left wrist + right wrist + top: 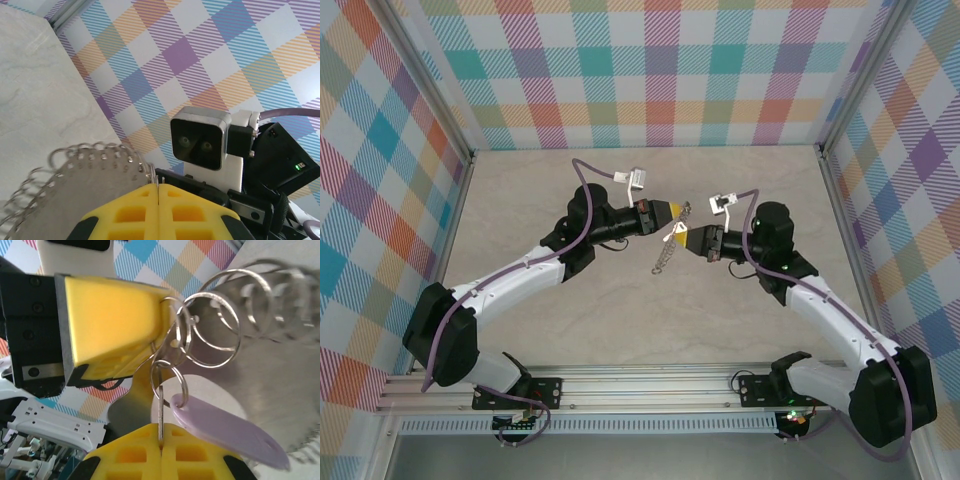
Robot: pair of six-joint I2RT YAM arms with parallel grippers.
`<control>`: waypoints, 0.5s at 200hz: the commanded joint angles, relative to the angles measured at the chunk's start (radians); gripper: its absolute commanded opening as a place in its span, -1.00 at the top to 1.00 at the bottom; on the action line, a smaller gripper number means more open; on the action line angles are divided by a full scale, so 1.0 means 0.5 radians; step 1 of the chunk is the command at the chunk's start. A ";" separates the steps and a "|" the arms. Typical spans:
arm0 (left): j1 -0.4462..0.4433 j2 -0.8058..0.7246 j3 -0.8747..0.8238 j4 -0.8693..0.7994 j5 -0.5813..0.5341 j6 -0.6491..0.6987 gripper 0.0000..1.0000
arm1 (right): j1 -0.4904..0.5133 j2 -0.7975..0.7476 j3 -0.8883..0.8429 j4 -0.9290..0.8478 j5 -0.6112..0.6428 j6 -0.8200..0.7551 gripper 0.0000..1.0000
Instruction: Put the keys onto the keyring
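You get bright, even light from above, with only faint, soft shadows on the bench (620, 330). In your right wrist view the keyring (270, 370) goes soft toward the far edge; in the left wrist view its near loops (22, 200) smear.

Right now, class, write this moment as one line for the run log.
left gripper: shut on keyring | right gripper: shut on key, by its pale shaft | key at keyring's loops | threaded on: cannot tell
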 commanded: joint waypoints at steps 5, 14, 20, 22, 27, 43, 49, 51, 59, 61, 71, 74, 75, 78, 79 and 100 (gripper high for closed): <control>-0.016 -0.048 0.069 0.111 -0.025 0.015 1.00 | 0.076 -0.038 0.056 -0.077 -0.019 -0.083 1.00; -0.018 -0.050 0.069 0.114 -0.025 0.016 1.00 | 0.090 -0.034 0.058 -0.099 -0.025 -0.094 1.00; -0.017 -0.049 0.069 0.111 -0.025 0.018 1.00 | 0.095 -0.036 0.059 -0.116 -0.036 -0.099 1.00; -0.018 -0.050 0.070 0.112 -0.025 0.018 1.00 | 0.094 -0.037 0.058 -0.122 -0.039 -0.099 1.00; -0.017 -0.050 0.071 0.111 -0.025 0.018 1.00 | 0.094 -0.044 0.059 -0.140 -0.048 -0.106 1.00; -0.018 -0.054 0.066 0.111 -0.023 0.022 1.00 | 0.094 -0.088 0.069 -0.265 -0.050 -0.154 0.70; -0.018 -0.056 0.066 0.111 -0.023 0.023 1.00 | 0.093 -0.111 0.072 -0.319 -0.051 -0.181 0.55; -0.018 -0.056 0.066 0.111 -0.023 0.024 1.00 | 0.095 -0.123 0.075 -0.337 -0.052 -0.191 0.52; -0.018 -0.062 0.067 0.113 -0.019 0.026 1.00 | 0.091 -0.173 0.081 -0.433 -0.042 -0.233 0.45; -0.018 -0.062 0.066 0.112 -0.019 0.029 1.00 | 0.091 -0.186 0.081 -0.458 -0.035 -0.242 0.44; -0.018 -0.065 0.066 0.110 -0.019 0.031 1.00 | 0.081 -0.267 0.084 -0.544 0.008 -0.276 0.42; -0.018 -0.068 0.066 0.108 -0.015 0.032 1.00 | 0.076 -0.293 0.085 -0.561 0.017 -0.278 0.42; -0.016 -0.068 0.066 0.108 -0.014 0.033 1.00 | 0.073 -0.301 0.085 -0.567 0.020 -0.279 0.42; -0.017 -0.069 0.066 0.107 -0.013 0.033 1.00 | 0.066 -0.325 0.085 -0.579 0.026 -0.280 0.41; -0.016 -0.069 0.066 0.107 -0.012 0.034 1.00 | 0.063 -0.332 0.085 -0.584 0.027 -0.278 0.41; -0.018 -0.076 0.066 0.113 0.008 0.032 1.00 | -0.018 -0.459 0.114 -0.635 0.067 -0.232 0.42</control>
